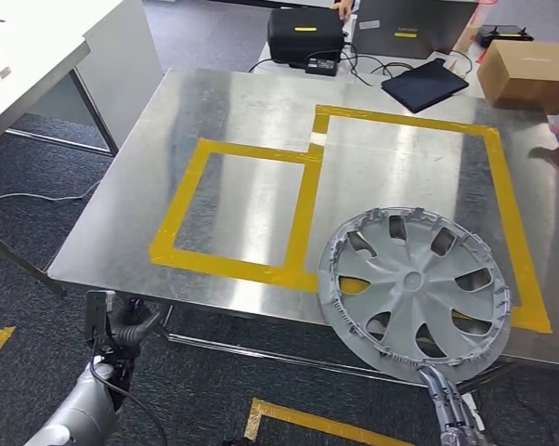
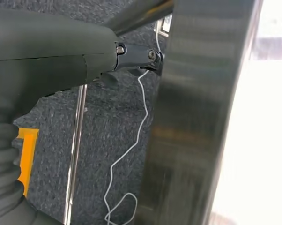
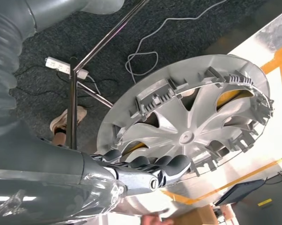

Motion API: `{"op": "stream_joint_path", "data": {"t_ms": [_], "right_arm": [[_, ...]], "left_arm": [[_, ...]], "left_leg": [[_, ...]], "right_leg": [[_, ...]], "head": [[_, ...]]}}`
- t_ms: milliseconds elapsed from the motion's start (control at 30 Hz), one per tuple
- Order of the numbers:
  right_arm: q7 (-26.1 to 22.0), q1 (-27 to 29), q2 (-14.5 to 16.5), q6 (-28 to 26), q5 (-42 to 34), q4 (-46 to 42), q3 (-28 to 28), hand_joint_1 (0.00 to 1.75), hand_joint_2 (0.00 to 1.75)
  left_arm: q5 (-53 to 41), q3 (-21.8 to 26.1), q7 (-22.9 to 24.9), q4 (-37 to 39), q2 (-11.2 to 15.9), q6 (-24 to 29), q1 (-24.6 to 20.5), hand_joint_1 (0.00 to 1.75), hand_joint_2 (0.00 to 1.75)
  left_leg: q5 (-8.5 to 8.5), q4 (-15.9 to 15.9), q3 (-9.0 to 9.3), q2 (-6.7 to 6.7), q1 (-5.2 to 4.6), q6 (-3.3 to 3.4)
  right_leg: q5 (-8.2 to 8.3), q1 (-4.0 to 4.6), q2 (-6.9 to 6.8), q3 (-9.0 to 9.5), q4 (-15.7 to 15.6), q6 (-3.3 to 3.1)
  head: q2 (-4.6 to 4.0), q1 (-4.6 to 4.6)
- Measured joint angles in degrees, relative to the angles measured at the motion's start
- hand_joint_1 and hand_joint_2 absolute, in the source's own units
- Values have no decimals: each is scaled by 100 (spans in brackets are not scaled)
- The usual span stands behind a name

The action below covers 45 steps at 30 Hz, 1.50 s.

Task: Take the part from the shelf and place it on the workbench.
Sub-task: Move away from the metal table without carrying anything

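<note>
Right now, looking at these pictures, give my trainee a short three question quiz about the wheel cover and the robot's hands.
1. True or false: the wheel cover lies wholly inside the yellow tape outline.
2. Which hand holds the wheel cover? A. left hand B. right hand C. a person's hand
3. Fill in: the left hand is beside the near edge of the metal ____.

Key
1. False; it overhangs the workbench near edge.
2. B; the right hand grips its rim.
3. Workbench.

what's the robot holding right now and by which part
The right hand holds the grey wheel cover by its near rim. The left hand holds nothing.
</note>
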Motion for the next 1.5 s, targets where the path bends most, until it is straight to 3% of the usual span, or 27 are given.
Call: {"op": "stream_joint_path", "data": {"t_ms": [567,1267,1500], "right_arm": [[0,13,0,-118,-2,69,0,0,175],[0,93,0,-132,23,81,-21,0,175],[0,186,2,-252,5,86,-33,0,175]], "left_arm": [[440,393,163,-85,3,178,-169,0,0],[547,527,178,-101,20,278,-167,0,0],[662,615,439,-99,58,777,-136,0,0]], "left_leg": [[5,0,28,-2,-5,-3],[-13,-1,40,-2,-6,-12],[-16,-1,44,-2,-6,-13]], "right_leg": [[-7,-3,1,37,0,-11],[-28,-4,1,48,0,-28],[-31,-3,1,52,0,-31]], "head": [[0,-1],[0,1],[0,0]]}}
